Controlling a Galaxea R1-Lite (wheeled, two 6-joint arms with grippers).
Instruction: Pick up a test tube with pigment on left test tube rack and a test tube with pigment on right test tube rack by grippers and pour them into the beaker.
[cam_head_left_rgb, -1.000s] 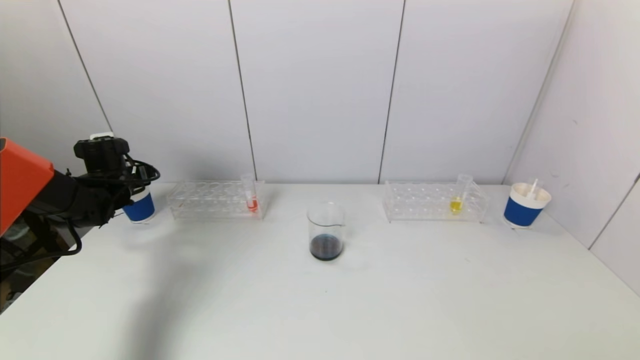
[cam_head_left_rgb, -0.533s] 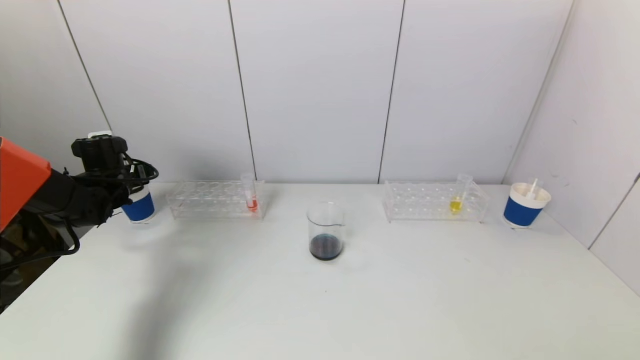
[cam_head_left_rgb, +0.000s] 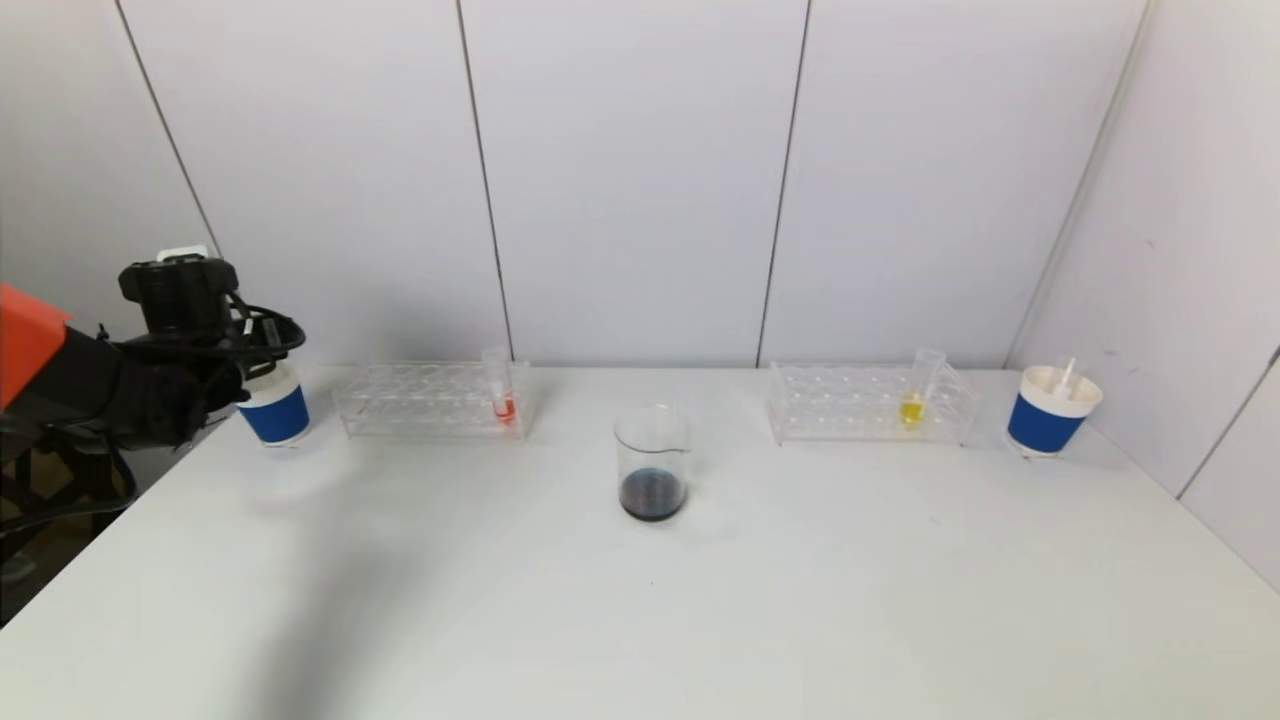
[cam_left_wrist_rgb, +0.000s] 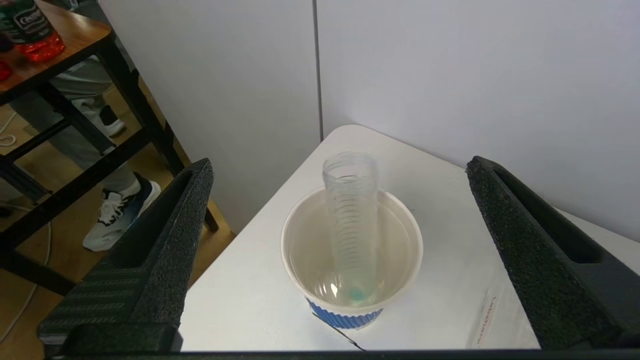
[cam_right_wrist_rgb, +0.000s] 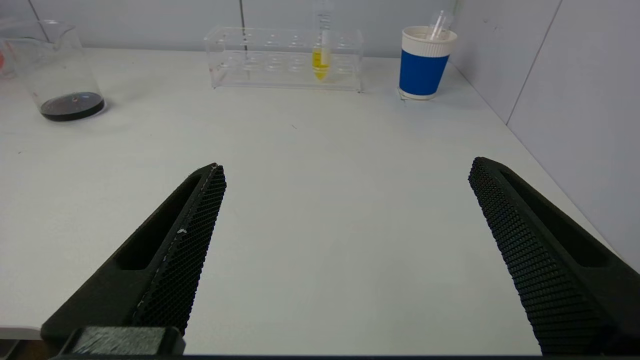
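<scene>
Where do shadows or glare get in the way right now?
Head view: a soft grey shadow falls on the table below the left arm, clear of the beaker. Left wrist view: the empty tube in the paper cup shows bright highlights at its bottom. Right wrist view: even light.

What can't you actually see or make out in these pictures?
- Right gripper: outside the head view's frame; only its open fingers show in its own wrist view.
- Left gripper: in the head view the arm's black wrist hides its fingers.
- Left blue cup: partly behind that wrist in the head view.
</scene>
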